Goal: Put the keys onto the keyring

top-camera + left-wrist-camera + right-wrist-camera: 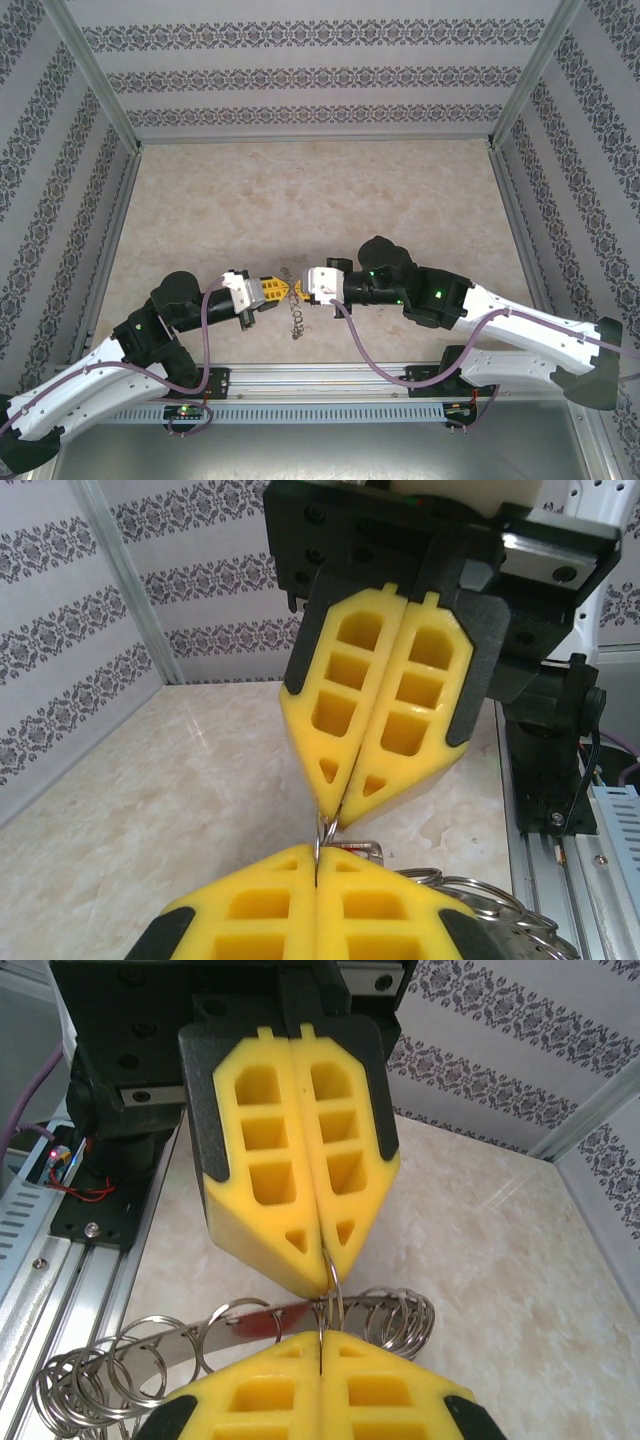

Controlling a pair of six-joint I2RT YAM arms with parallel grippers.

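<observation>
Nearest, the metal rail [330,385] carrying the arm bases leaves little room behind the work. Just past it, the left fingers [250,910] and right fingers [400,1395] meet tip to tip, both clenched on one thin wire loop of the keyring [205,1332]. Pulling apart could bend that loop or let it slip free. A red patch [258,1323] on the band may be the key, though I can't be sure. Beyond, the table [300,200] lies open to the patterned back wall [320,80].

A beige marble-patterned tabletop [300,190] sits inside walls of striped damask wallpaper [320,70], with an aluminium rail [290,377] along the near edge.
</observation>
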